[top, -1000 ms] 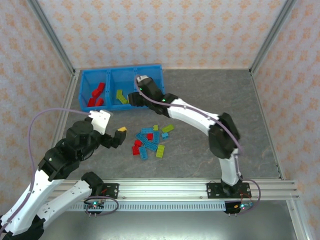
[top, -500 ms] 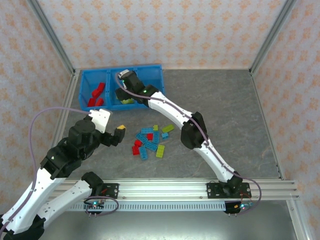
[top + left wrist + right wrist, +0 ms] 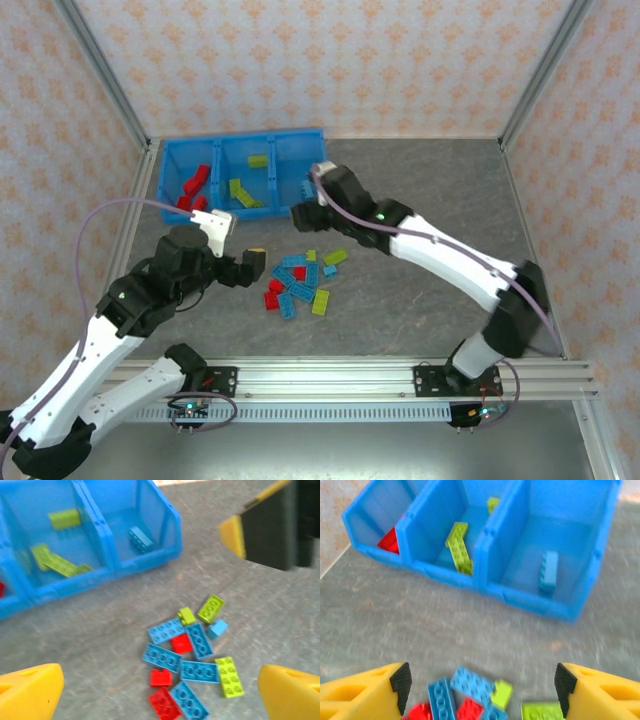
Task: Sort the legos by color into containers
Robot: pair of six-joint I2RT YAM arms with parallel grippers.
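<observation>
table: grey mottled tabletop [image 3: 420, 200]
left gripper [image 3: 160, 692]: fingers wide apart, empty, just left of the pile
right gripper [image 3: 480, 680]: wide apart, empty, between pile and bin
legos: small flat studded plastic bricks [image 3: 300, 283], red, light blue, yellow-green, heaped mid-table
containers: long bright blue plastic bin [image 3: 240, 137]; red left, green middle, one blue right

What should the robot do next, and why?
Probably the left gripper should lower onto a red lego on the side of the pile nearest it. The gripper is wide open and empty, its wrist view shows the loose legos right between its fingers, and other reds lie in the bin's left compartment.
</observation>
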